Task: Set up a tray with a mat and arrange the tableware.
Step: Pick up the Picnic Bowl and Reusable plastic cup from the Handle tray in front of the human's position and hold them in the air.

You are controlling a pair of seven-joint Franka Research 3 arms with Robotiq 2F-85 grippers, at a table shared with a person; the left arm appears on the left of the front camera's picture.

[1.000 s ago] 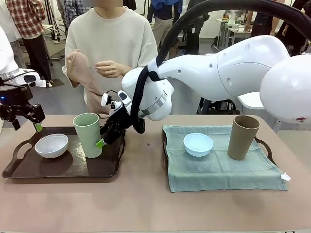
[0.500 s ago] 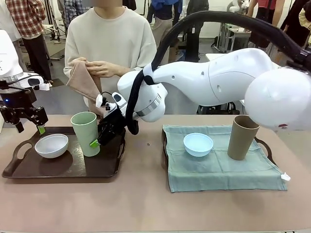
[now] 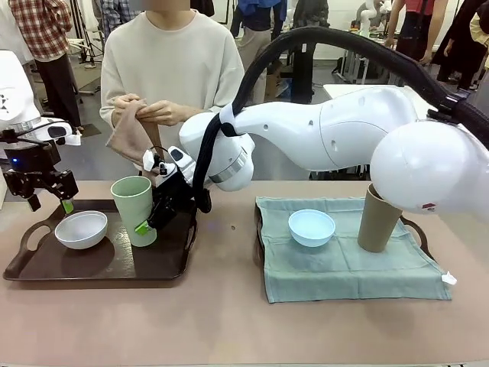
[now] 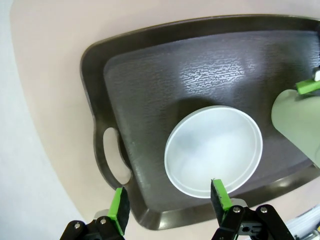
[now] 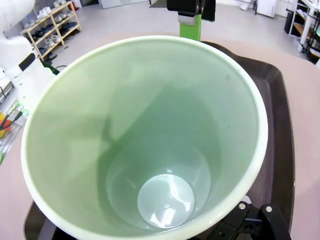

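The pale green tumbler stands upright on the bare dark tray at the left, beside a white bowl. My right gripper has reached across the table and is open around the tumbler's lower body; the right wrist view looks into the tumbler's mouth. My left gripper hovers open over the tray's left end, just above the white bowl. The green mat covers the right tray and carries a light blue bowl and a tan-brown tumbler.
A person at the far side holds a tan cloth in both hands above the left tray's back edge. My right arm's white links span the table's middle. Bare tabletop lies along the near edge.
My right gripper has shifted left around the green tumbler. The person has brought both hands together on the cloth. My left gripper barely moved.
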